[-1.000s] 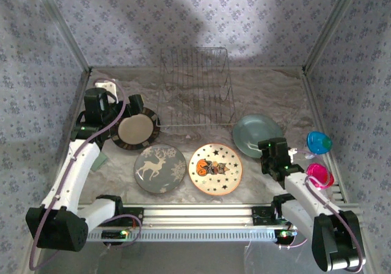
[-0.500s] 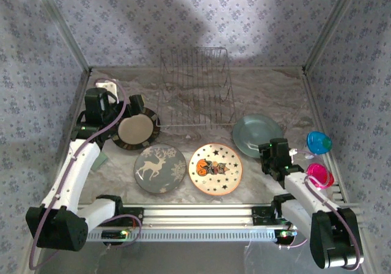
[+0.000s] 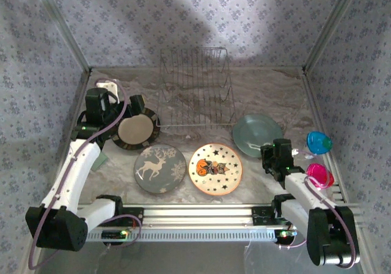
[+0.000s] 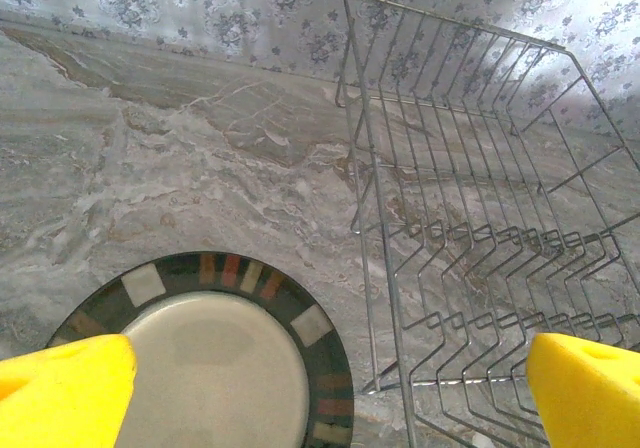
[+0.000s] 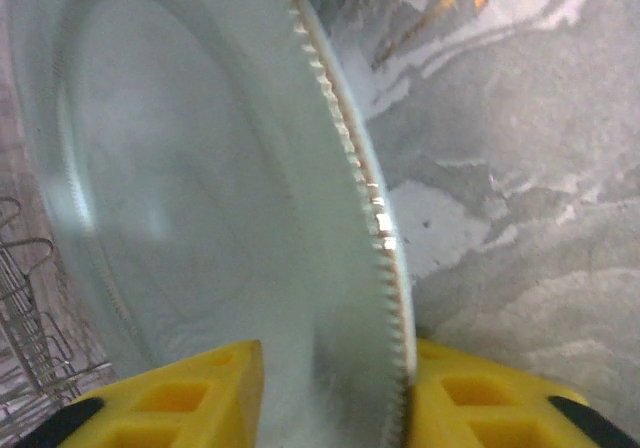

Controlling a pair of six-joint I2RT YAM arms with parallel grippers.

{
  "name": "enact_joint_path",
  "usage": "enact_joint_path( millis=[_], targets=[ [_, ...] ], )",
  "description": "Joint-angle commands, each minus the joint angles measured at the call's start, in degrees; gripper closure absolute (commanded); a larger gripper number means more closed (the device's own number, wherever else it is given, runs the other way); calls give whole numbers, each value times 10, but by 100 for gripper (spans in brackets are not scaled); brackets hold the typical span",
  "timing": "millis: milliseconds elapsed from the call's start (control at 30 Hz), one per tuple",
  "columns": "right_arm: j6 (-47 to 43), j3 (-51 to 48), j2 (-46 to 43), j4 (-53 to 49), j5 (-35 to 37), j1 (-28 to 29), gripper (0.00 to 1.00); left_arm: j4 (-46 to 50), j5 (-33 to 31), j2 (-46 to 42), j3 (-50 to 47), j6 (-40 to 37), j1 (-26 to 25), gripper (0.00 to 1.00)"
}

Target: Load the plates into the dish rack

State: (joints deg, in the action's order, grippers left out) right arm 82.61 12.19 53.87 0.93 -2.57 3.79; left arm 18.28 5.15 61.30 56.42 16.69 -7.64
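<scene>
Along the bottom edge of the right wrist view, the right gripper (image 5: 338, 358) straddles the near rim of the teal plate (image 5: 200, 188). One yellow finger (image 5: 180, 403) sits over the upper face and the other under the beaded edge. The gap looks narrow, but I cannot tell whether the jaws already bite. From overhead, that plate lies flat right of centre, just off the lower right corner of the dish rack (image 3: 195, 90), with a blue cup (image 3: 318, 142) and a pink cup (image 3: 319, 176) near the arm at the right edge. To do this pickup well, I judge the fingers should seat well past the rim before squeezing, since glazed ware will likely slip from a shallow pinch. The near edge can then be lifted, the plate tipped upright and carried to a slot between the tines, with the wrist kept off the cups. At the upper left of the overhead view, the left gripper (image 4: 330, 368) hangs spread wide and empty over the brown striped plate (image 4: 220, 368), beside the rack's left side. The reindeer plate (image 3: 160, 169) and star plate (image 3: 215, 167) lie flat on the table (image 3: 269, 90) in the lower middle, and the rack holds nothing yet.
</scene>
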Motion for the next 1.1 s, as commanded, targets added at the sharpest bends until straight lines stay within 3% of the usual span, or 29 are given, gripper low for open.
enact_joint_path(
  millis=[0,100,333,667,1067],
  targets=[
    [-10,-1,-1,48,-2,-6,68,2,-3,4,8,8,-5,1],
    [-14,0,-4,51,-4,-8,72,3,-4,4,9,9,-5,1],
    [-32,13,-23,41,-2,-13,99,3,-4,7,11,8,-7,1],
    [-73,48,-59,15,-16,-50,100,2,3,14,18,10,-9,1],
    [-152,137,-36,-15,-40,-85,100,-2,16,20,26,24,-15,1]
  ],
)
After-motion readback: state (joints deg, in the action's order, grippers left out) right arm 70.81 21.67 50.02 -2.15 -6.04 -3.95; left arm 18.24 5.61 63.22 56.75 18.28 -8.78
